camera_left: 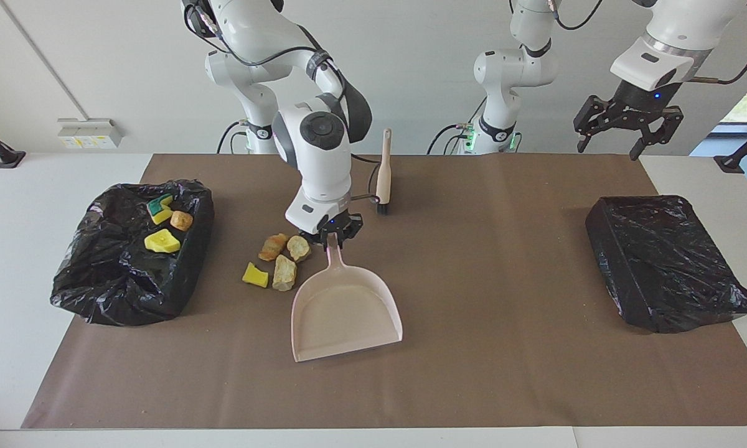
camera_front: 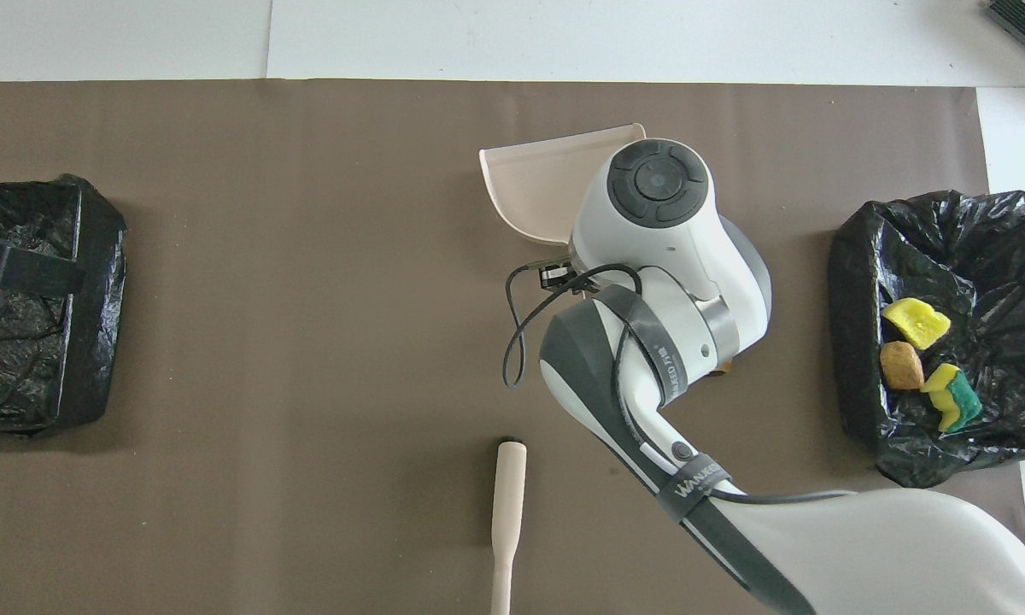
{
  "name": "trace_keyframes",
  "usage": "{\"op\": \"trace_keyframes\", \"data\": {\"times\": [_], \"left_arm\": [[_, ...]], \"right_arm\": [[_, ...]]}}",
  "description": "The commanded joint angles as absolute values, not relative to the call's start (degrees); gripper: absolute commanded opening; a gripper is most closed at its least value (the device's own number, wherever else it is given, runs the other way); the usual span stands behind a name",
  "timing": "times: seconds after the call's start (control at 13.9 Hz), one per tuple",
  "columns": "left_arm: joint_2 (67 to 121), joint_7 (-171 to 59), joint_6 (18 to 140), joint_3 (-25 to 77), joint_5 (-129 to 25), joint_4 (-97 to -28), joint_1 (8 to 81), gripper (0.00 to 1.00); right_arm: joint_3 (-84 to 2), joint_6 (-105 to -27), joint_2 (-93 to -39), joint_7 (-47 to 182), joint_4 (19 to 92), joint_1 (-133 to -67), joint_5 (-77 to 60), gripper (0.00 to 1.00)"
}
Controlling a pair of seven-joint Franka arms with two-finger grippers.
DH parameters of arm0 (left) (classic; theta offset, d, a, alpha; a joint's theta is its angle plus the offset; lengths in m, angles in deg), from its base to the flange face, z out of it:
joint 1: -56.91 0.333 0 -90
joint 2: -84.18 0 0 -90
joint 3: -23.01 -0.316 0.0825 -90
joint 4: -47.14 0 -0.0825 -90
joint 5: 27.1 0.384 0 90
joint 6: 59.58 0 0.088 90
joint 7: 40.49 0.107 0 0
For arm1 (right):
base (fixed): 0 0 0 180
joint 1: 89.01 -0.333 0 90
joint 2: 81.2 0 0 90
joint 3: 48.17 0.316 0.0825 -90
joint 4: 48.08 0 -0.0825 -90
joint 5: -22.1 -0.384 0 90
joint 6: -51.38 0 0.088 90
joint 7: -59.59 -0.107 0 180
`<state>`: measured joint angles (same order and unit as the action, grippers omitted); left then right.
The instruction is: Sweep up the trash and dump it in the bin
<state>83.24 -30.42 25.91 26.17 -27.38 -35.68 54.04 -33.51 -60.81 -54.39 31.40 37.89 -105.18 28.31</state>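
We're gripping the dustpan handle with the right gripper, fingers clamped on it; pan held in the air above the brown mat. Four trash pieces are sitting just beside the pan, toward the bin, which is holding three more. Left gripper is hanging spread wide, waiting above the table edge. Brush is lying nearer the robots.

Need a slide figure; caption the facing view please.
Right gripper holds the dustpan flat beside four trash pieces; three already lie in the bin.
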Motion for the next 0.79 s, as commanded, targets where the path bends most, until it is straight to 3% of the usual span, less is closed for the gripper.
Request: {"op": "trace_keyframes", "data": {"times": [0.0, 0.29, 0.43, 0.5, 0.58, 0.72], "left_arm": [[81.55, -30.47, 25.23, 26.52, -27.98, -37.58, 54.71, 1.0], [81.1, -30.47, 25.23, 26.52, -27.98, -38.29, 54.63, 1.0], [80.93, -30.47, 25.23, 26.52, -27.98, -38.46, 54.63, 1.0], [80.93, -30.47, 25.23, 26.52, -27.98, -38.55, 54.71, 1.0], [80.93, -30.47, 25.4, 26.52, -27.98, -38.55, 54.71, 1.0], [80.93, -30.47, 25.32, 26.52, -27.98, -38.55, 54.71, 1.0]], "right_arm": [[-33.58, -62.51, -46.23, 23.23, 28.57, -108.78, 26.76, 0.0], [-33.58, -68.31, -45.52, 18.19, 31.19, -110.54, 26.15, 0.0], [-33.58, -69.38, -45.61, 18.37, 32.95, -110.11, 26.23, 0.14], [-33.58, -69.12, -45.61, 18.98, 33.22, -110.11, 26.49, 0.4], [-33.58, -68.68, -46.39, 19.24, 34.18, -110.46, 27.28, 0.99], [-33.49, -65.19, -49.89, 19.77, 34.89, -110.37, 26.15, 1.0]]}}
